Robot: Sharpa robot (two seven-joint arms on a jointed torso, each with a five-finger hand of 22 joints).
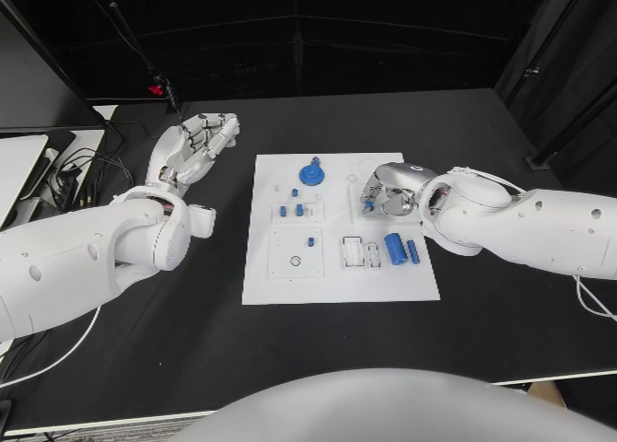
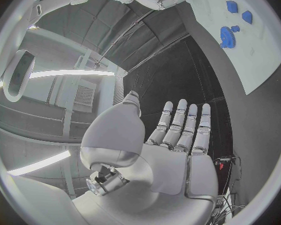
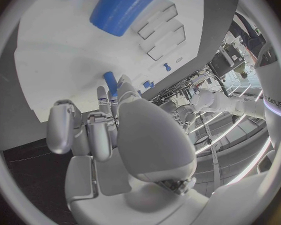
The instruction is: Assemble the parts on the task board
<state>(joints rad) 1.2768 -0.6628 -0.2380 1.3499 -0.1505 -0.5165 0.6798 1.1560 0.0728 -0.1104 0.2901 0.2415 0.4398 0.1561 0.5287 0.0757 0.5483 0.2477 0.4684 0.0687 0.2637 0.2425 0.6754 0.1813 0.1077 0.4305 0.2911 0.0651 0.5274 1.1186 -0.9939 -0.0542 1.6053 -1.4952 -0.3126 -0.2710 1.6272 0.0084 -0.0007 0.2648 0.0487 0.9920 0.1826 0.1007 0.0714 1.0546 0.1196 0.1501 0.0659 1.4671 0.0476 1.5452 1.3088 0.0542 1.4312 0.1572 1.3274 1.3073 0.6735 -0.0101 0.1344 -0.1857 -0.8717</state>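
Right hand (image 1: 389, 191) is seen over the upper right of the white board (image 1: 338, 285), fingers closed around a small blue part (image 3: 110, 78). Left hand (image 1: 196, 147) is held flat and empty, fingers extended, above the black table (image 1: 256, 341), left of the board.

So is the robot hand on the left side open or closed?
Open. The left robot hand hovers beside the white board, fingers straight and apart, holding nothing.

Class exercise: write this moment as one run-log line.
left hand: open, off the board's left edge | right hand: pinching a small blue part over the white board | blue gear: on board
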